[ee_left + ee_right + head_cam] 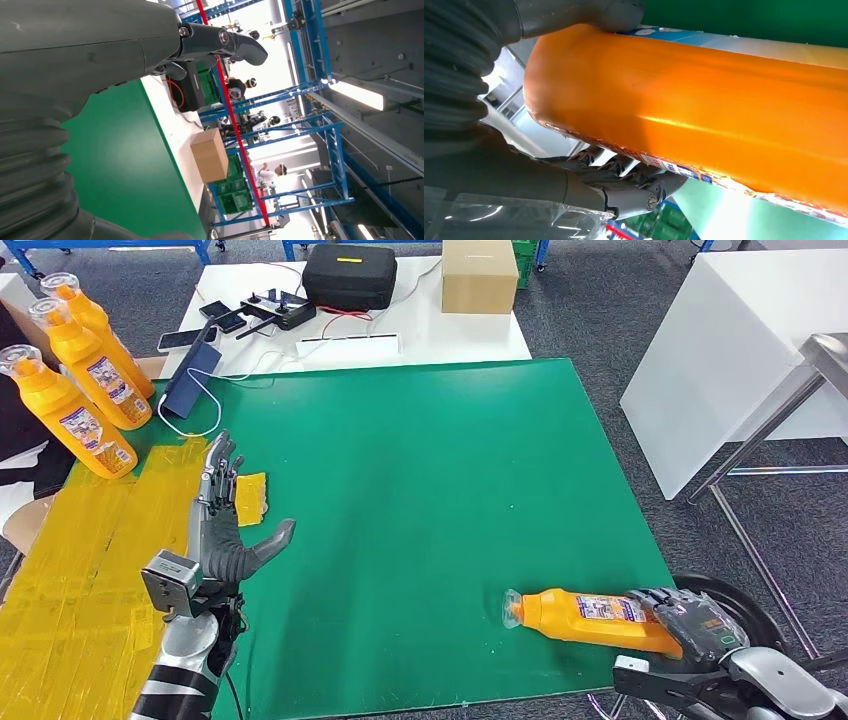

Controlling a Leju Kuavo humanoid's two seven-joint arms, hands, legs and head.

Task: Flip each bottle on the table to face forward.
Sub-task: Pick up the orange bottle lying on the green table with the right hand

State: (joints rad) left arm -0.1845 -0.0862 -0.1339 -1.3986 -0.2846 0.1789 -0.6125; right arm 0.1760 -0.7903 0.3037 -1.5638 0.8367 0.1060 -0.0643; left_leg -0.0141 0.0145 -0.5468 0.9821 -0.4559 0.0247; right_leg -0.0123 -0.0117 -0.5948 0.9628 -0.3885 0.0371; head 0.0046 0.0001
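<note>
An orange bottle (590, 617) with a clear cap lies on its side near the front right of the green mat (420, 470), cap pointing left, label up. My right hand (690, 623) grips its base end; in the right wrist view the thumb and fingers (624, 185) wrap around the orange body (704, 115). Three more orange bottles (85, 420) stand upright at the far left. My left hand (222, 520) hovers open over the mat's left edge, fingers straight and thumb out, holding nothing.
Yellow tape (90, 560) covers the table's left part, with a small yellow patch (250, 496) on the mat. Behind the mat a white table (400, 330) carries a black case (349, 276), a cardboard box (479, 275), phones and cables. A white cabinet (740, 350) stands to the right.
</note>
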